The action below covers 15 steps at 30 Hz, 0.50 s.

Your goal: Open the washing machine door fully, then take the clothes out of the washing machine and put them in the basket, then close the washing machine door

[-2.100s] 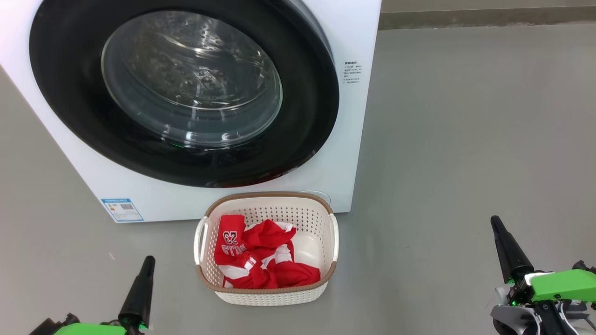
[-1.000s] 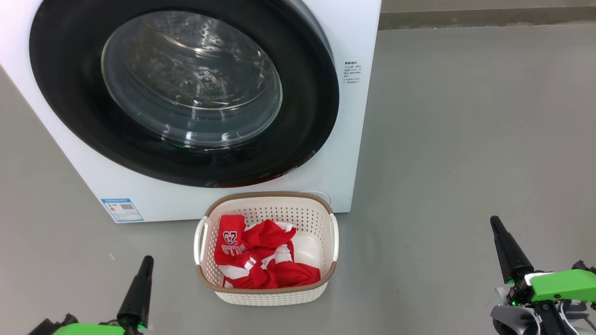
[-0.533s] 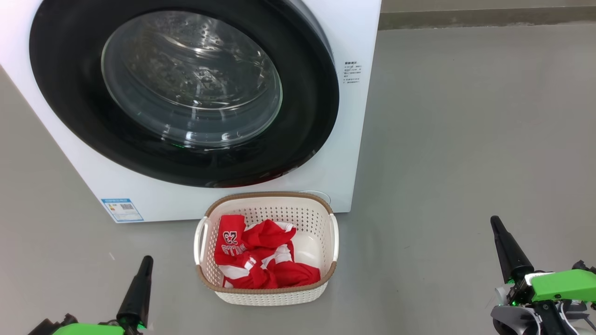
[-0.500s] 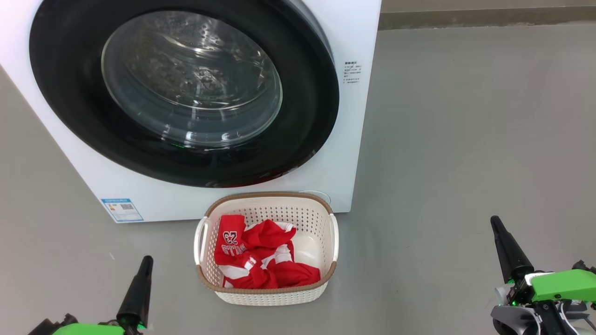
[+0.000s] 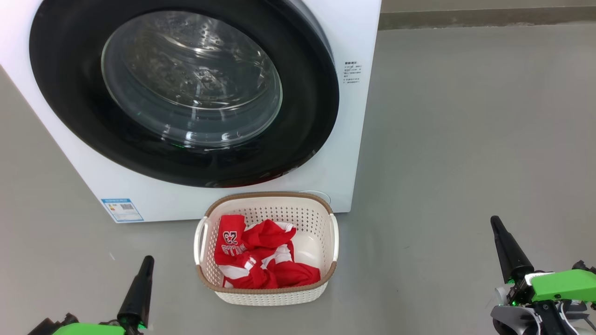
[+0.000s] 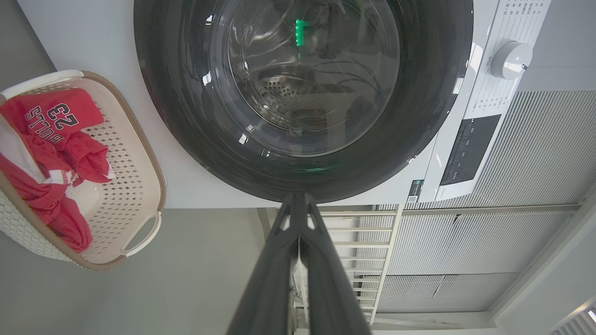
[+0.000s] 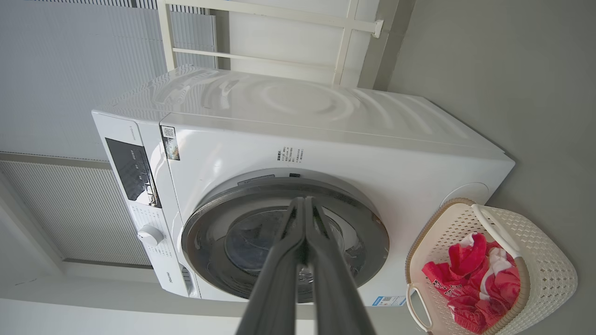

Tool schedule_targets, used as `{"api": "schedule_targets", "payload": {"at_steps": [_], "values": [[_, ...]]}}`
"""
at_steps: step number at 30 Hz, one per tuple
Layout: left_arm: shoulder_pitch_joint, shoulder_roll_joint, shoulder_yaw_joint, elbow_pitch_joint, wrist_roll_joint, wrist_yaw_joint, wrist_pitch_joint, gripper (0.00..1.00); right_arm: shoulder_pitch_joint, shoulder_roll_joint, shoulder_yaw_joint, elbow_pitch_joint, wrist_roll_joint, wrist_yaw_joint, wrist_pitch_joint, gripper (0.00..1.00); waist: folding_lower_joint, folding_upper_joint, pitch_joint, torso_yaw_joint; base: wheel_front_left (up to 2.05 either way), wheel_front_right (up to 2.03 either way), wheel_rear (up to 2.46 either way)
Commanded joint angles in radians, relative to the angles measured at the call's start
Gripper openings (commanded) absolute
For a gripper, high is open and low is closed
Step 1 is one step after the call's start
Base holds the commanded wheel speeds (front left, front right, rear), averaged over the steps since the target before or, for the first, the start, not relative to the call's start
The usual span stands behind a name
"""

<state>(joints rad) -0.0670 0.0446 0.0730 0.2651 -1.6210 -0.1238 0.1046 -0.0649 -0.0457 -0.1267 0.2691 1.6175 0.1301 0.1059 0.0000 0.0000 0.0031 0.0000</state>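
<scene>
Two claws hang low over the grey floor (image 5: 442, 139), both clenched on nothing: the left claw (image 5: 147, 263) at the near left and the right claw (image 5: 494, 222) at the near right, each with its dark fingers pressed together and well apart from everything else. Between them and a little farther off, the basket (image 5: 270, 298) sits on the floor just in front of the washing machine (image 5: 153, 200), towards its lower right corner. The clothes (image 5: 260, 260), red and white with a 23 showing, lie crumpled inside the basket. The washing machine door (image 5: 79, 93) is shut flat against the machine's front. Through its glass the drum (image 6: 284, 93) looks empty, though reflections make that hard to judge.
</scene>
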Motion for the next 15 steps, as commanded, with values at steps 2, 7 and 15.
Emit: {"api": "schedule_targets", "payload": {"at_steps": [2, 7, 15], "values": [[-0.041, 0.010, 0.036, -0.020, 0.008, -0.007, 0.004, 0.00, -0.043, -0.007, 0.016, -0.025, -0.006, 0.001, 0.005, 0.00, 0.0000, 0.0000, 0.000, 0.000, 0.00, 0.00, 0.00], [-0.041, 0.010, 0.036, -0.020, 0.009, -0.007, 0.005, 0.00, -0.043, -0.007, 0.016, -0.025, -0.007, 0.001, 0.005, 0.00, 0.0000, 0.0000, 0.000, 0.000, 0.00, 0.00, 0.00], [-0.041, 0.009, 0.037, -0.020, 0.009, -0.007, 0.005, 0.00, -0.043, -0.007, 0.015, -0.024, -0.007, 0.001, 0.005, 0.00, 0.0000, 0.0000, 0.000, 0.000, 0.00, 0.00, 0.00]]}}
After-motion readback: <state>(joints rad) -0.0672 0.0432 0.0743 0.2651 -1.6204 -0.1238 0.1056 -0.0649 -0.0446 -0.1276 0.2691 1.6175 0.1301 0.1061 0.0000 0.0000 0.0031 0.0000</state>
